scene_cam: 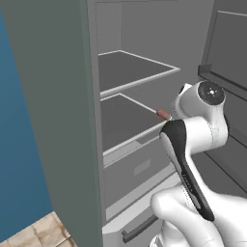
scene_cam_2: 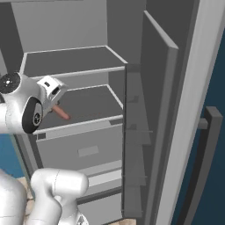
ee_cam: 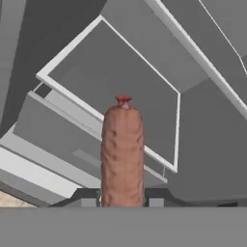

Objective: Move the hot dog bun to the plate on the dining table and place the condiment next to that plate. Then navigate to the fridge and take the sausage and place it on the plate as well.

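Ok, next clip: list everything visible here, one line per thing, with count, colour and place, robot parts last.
fridge: one, grey, open, straight ahead of the robot
shelves: two, grey with pale edges, upper half of the fridge interior
drawers: grey, stacked below the shelves; exact count unclear
fridge door: one, grey, swung open on the right, with a dark handle and inner door racks
sausage: one, reddish-brown, clamped between the jaws, sticking out in front of the lower shelf
wall: blue, seen at the left of the fridge
floor: tan tiles, at the foot of the fridge
arm: one, white with dark joints, reaching toward the fridge
gripper: one, shut on the sausage
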